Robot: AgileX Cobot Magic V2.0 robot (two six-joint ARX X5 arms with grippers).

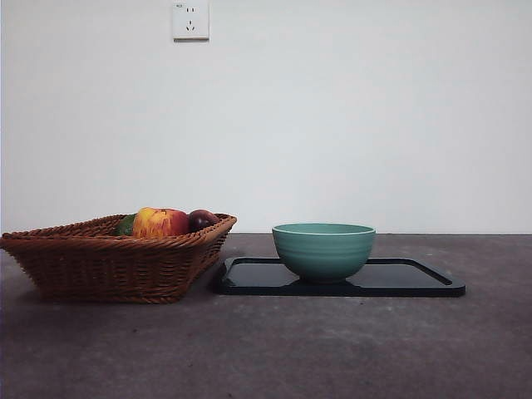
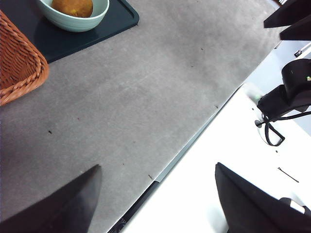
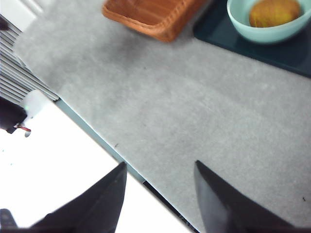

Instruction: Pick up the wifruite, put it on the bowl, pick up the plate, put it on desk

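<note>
The mint-teal bowl (image 1: 323,249) stands on a flat black tray (image 1: 420,281) on the grey-brown desk (image 1: 274,349). The brown wifruite (image 2: 73,7) lies inside the bowl, also seen in the right wrist view (image 3: 274,12); the front view hides it behind the bowl's wall. The bowl also shows in both wrist views (image 2: 73,22) (image 3: 265,31). My left gripper (image 2: 155,194) is open and empty over the desk's near edge, far from the bowl. My right gripper (image 3: 160,189) is open and empty, also back at the near edge. Neither arm shows in the front view.
A brown wicker basket (image 1: 116,258) stands left of the tray, holding a red-yellow apple (image 1: 160,223), a dark purple fruit (image 1: 202,219) and something green (image 1: 125,224). Its corner shows in the wrist views (image 2: 17,68) (image 3: 150,14). A white surface (image 2: 218,184) borders the desk's near edge.
</note>
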